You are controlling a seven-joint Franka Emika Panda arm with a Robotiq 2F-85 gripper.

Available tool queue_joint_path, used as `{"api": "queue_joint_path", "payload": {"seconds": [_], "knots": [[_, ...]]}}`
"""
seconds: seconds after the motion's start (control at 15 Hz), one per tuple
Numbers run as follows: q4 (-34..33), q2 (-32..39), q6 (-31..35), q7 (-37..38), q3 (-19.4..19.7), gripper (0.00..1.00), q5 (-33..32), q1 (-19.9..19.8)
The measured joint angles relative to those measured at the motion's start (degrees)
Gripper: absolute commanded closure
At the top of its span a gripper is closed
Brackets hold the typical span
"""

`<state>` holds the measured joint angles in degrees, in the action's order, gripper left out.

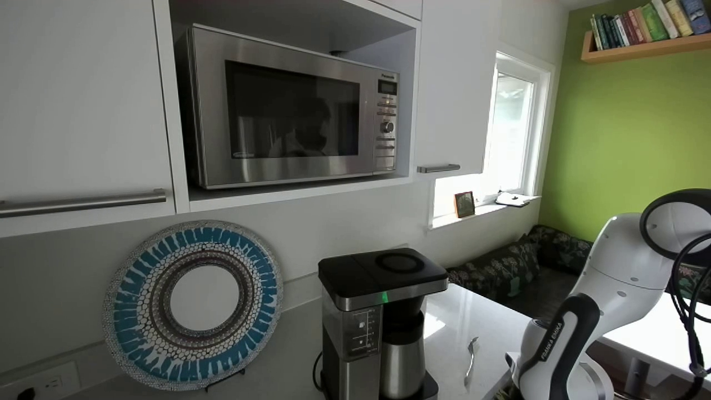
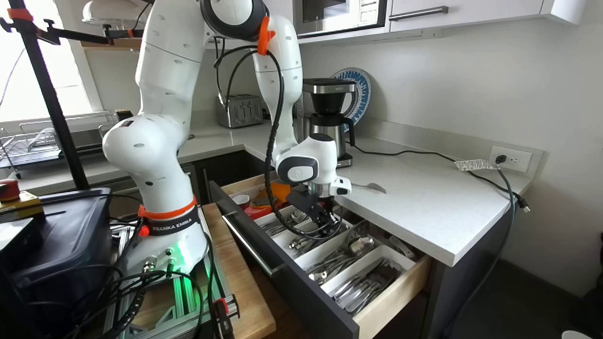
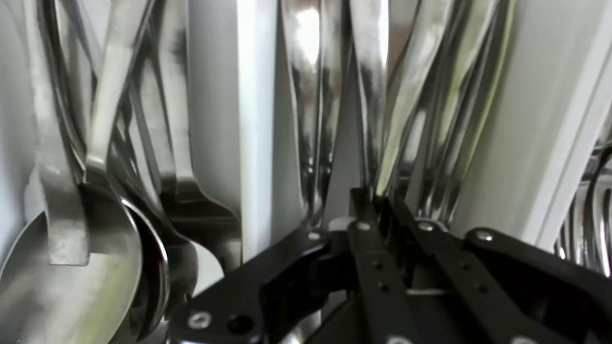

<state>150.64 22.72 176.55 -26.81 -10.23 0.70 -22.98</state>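
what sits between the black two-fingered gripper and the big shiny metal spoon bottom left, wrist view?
From the spoon to the gripper in the wrist view: more metal cutlery, a straight white divider, then shiny metal handles.

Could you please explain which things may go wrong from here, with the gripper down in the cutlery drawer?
Tangling: the gripper appears closed on a slim handle close beside others, so neighbouring cutlery could be dragged along.
Snagging: the black cable loops down over the drawer and might catch if the arm rises.
Bumping: the countertop edge is close to the gripper, so a sideways lift could knock it.
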Motion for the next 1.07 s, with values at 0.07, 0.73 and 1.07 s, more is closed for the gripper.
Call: {"api": "queue_joint_path", "payload": {"seconds": [0.07, 0.73, 1.07], "knots": [[0.0, 0.0, 0.0, 0.0, 0.0, 0.66, -0.1, 0.0], [0.0, -0.4, 0.0, 0.0, 0.3, 0.65, -0.6, -0.2], [0.0, -2.3, -0.1, 0.0, 0.4, 1.00, -1.3, -0.7]]}}
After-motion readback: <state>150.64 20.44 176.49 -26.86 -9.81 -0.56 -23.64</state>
